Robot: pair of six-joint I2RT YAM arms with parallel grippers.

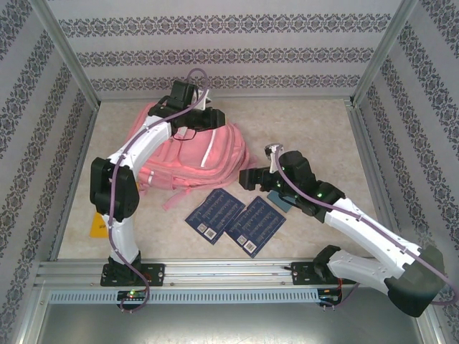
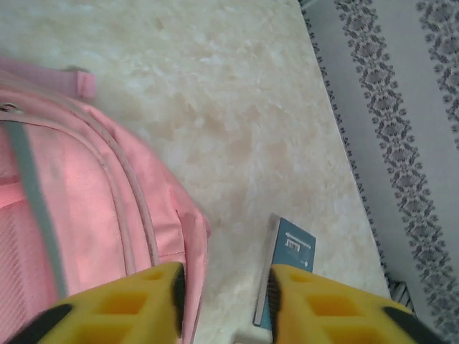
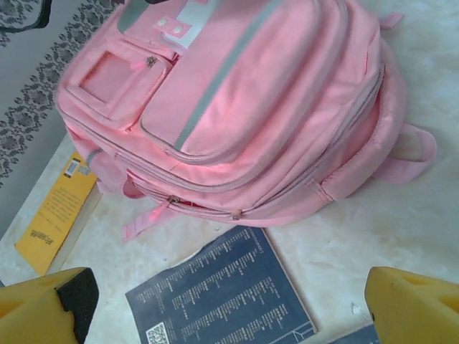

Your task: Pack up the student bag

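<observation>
Patterned striped walls (image 1: pixel 215 54), beige marbled tabletop (image 1: pixel 315 129), alu frame posts (image 1: pixel 63 50)

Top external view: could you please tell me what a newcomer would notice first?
The large pink fabric backpack lies left of centre, under the left arm. Two dark blue printed booklets lie side by side toward the near edge, a flat yellow book at the left edge.

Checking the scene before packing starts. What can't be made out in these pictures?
- Backpack: top view, left arm covers its far end.
- Yellow book: cover text too small in the right wrist view; top view, left arm hides most.
- Teal book: left wrist view, left gripper and bottom edge cut it off.
- Dark booklets: print too small to read.
</observation>
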